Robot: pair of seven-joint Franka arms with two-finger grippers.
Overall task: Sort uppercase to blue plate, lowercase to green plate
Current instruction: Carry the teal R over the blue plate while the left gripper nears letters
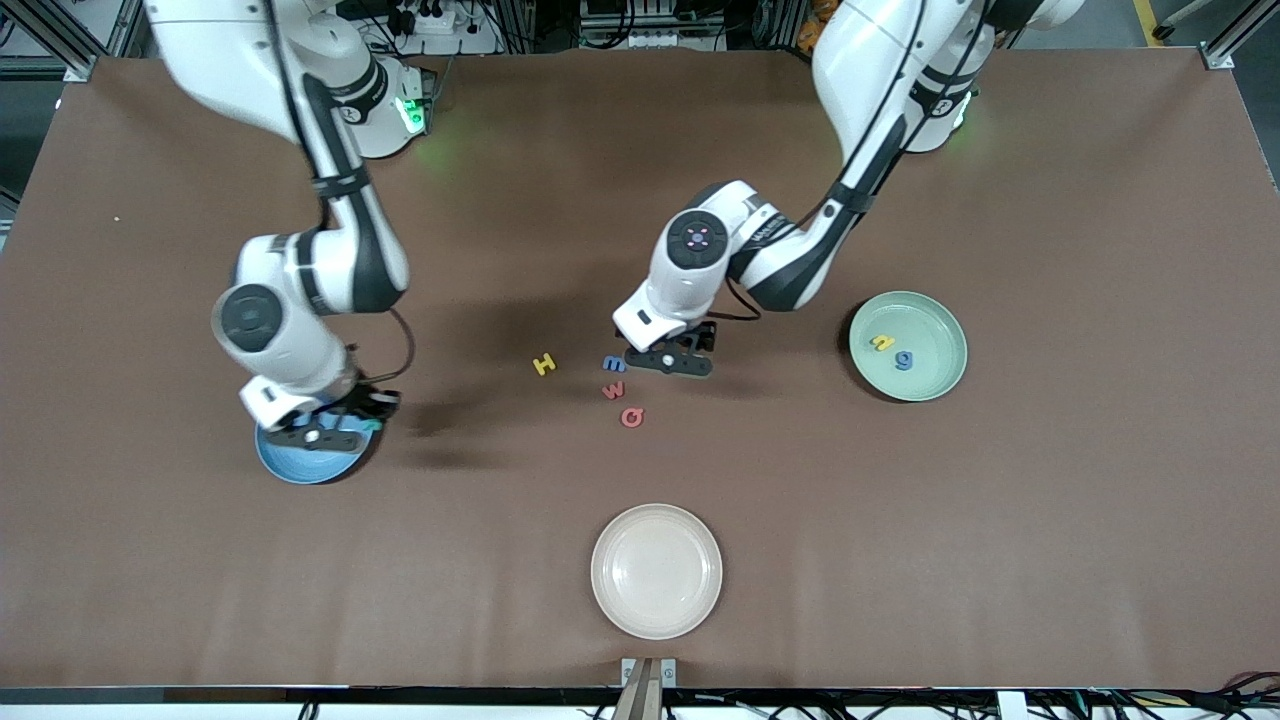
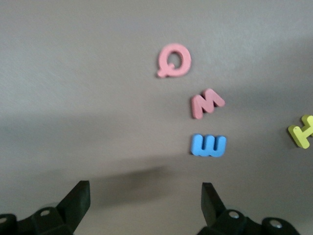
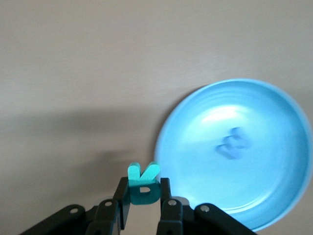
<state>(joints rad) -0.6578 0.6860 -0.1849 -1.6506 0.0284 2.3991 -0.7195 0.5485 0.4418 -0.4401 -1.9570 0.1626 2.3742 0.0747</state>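
We see even, bright overhead light on the brown table (image 1: 900, 560), with soft arm shadows falling beside the letters. Green glows mark both arm bases. The blue plate (image 3: 274, 122) shows white glare, and both wrist views look soft and blurred.

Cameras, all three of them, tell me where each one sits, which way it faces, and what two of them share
Front view: high across the table, facing both arms; cream plate nearest.
Left wrist view: looks down past the open left gripper at the blue m, red w, Q.
Right wrist view: looks down past the right gripper, shut on the green R, at the blue plate.
Shared: front and left wrist views show the yellow H.
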